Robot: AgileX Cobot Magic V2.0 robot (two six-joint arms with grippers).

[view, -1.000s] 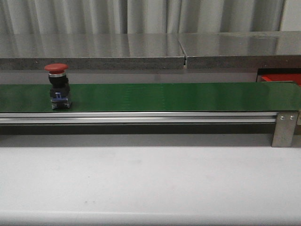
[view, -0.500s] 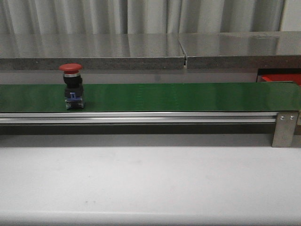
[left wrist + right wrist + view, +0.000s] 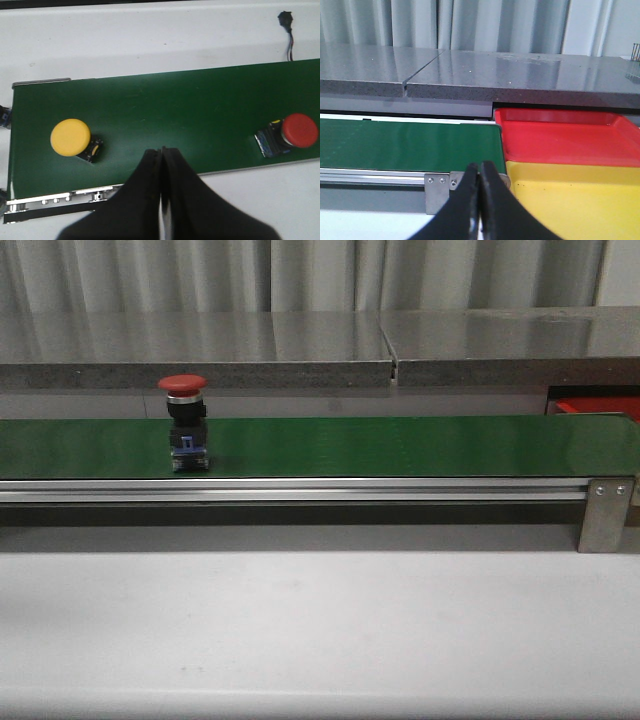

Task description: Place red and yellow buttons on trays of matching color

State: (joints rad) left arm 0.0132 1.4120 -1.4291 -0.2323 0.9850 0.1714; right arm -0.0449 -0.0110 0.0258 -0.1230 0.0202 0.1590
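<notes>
Left tool (image 3: 161, 165): fingers pressed together, nothing between them, hanging over the near rail of the green belt (image 3: 165, 125). Yellow button (image 3: 71, 137) stands upright on the belt, off to one side of the left tool and close to the belt's end edge, cap apart from the fingers. Red button (image 3: 299, 131) stands on the belt well off to the other side of this tool, near the belt's long edge, blue base showing toward the tool. Open green belt between the two buttons, directly ahead of the fingertips. A small black connector on a thin wire (image 3: 286, 25) lies on the white surface beyond the belt.

Front view: red button upright on the left part of the belt, cap up, blue block at its foot; the long stretch of belt to its right is bare as far as the end bracket (image 3: 606, 513). White tabletop (image 3: 320, 630) in front of the aluminium rail. Grey stone-like shelf (image 3: 200, 350) behind the belt, pale curtain (image 3: 300, 275) above it.

Right tool (image 3: 480, 192): fingers shut tight, empty, over the belt's end bracket. Red tray (image 3: 565, 137) just past the belt end, beyond and to one side of this tool; yellow tray (image 3: 575, 195) touching it on the nearer side, beside the fingers.

No legible writing or brand marks in any view
</notes>
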